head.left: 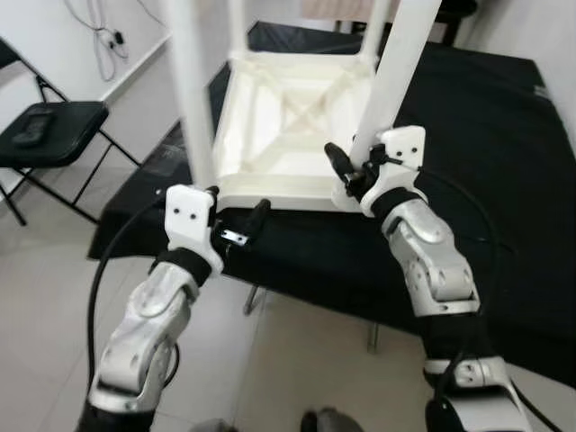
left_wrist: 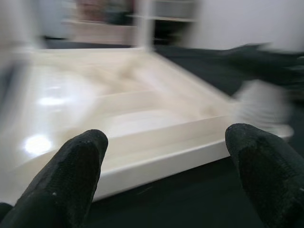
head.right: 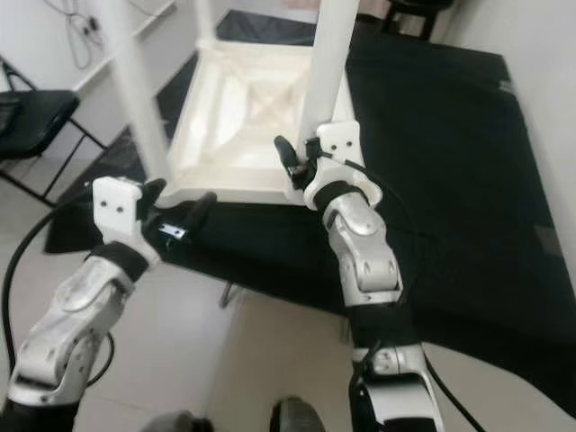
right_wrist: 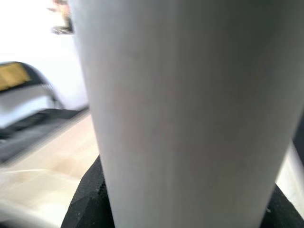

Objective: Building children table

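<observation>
Children table (head.left: 288,135): white plastic, lay upside down on the black-covered desk (head.left: 486,180); ribbed underside with a crossed brace faced up, white round legs rose from its corners.
Near right leg (head.left: 391,81): smooth, white, tilted slightly, seated at the corner.
Right end effector (head.left: 351,171): clenched around that leg's base.
Left end effector (head.left: 236,216): released, fingers spread, just before the tabletop's near edge beside the near left leg (head.left: 191,90).
Folding chair (head.left: 49,130): black, stood well apart to the left.

An upturned table (head.left: 288,135) lies on a bench (head.left: 468,180), a chair (head.left: 54,130) to its left.
</observation>
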### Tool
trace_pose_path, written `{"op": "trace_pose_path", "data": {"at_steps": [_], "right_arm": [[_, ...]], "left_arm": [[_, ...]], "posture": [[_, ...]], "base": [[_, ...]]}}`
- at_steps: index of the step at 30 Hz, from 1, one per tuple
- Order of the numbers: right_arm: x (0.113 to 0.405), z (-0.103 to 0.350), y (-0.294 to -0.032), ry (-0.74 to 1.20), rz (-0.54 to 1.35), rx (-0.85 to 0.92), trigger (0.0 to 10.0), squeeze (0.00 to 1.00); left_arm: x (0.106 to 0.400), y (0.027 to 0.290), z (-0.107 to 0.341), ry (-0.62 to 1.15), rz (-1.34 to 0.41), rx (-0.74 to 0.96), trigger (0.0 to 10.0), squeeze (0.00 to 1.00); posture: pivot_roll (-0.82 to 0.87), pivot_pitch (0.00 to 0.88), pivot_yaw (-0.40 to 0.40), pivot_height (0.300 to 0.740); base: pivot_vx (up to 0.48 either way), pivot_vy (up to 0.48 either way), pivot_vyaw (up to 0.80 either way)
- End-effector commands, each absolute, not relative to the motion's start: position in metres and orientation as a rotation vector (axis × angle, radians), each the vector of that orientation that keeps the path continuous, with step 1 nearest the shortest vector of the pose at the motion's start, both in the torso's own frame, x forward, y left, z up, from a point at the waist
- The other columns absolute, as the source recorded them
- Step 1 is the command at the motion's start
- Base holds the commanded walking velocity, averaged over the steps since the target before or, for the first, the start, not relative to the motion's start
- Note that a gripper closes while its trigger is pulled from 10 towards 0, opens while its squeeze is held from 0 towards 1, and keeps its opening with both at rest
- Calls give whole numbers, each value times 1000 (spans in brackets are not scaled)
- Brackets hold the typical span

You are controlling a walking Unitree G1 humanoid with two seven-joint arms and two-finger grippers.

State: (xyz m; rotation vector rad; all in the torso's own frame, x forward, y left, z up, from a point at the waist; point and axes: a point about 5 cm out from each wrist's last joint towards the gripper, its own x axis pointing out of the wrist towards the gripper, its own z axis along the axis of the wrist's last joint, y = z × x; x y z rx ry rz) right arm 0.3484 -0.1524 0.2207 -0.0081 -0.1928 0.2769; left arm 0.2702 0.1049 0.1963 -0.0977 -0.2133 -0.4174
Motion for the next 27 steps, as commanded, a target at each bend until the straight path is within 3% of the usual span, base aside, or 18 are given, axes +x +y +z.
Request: {"op": "trace_pose_path", "data": {"at_steps": [1, 5, 10, 27], "right_arm": [[348, 225, -145, -215, 303, 7, 10000, 0], [348, 226, -145, -218, 302, 8, 10000, 0], [349, 226, -144, -219, 315, 14, 10000, 0], [343, 231, -140, -225, 451, 40, 10000, 0]], "left_arm": [[270, 109, 195, -209, -406, -81, 10000, 0], [270, 108, 195, -207, -412, -83, 10000, 0], [266, 106, 193, -208, -449, -92, 10000, 0], [248, 87, 176, -121, -611, -117, 10000, 0]], "posture": [[52, 152, -56, 740], [53, 152, -57, 740], [55, 153, -58, 740], [50, 186, -54, 740]], "base": [[349, 0, 0], [352, 0, 0], [0, 0, 0], [0, -465, 0]]}}
